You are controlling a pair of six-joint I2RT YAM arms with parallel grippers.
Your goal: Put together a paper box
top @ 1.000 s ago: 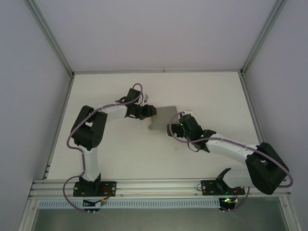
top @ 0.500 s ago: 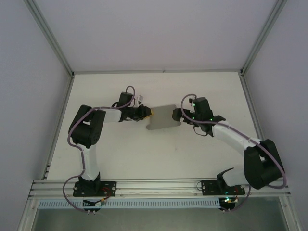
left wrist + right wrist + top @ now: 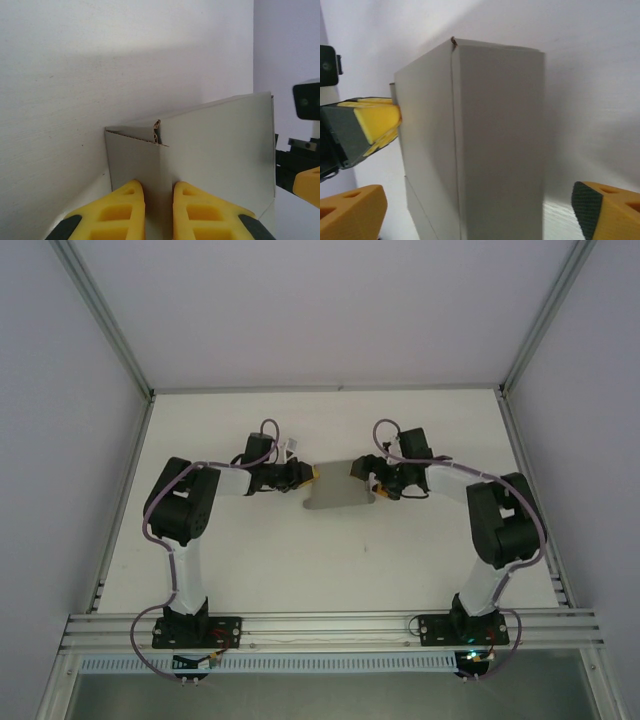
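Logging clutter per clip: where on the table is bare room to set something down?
Bare table between the paper box and the arm bases, and along the far wall. Crowded where left gripper and right gripper meet it.

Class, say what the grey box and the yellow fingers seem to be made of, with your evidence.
The paper box: thin matte grey card; its torn corner shows a brown, wavy core, probably paperboard. The fingers: smooth yellow, likely moulded plastic or rubber, given recessed cells.
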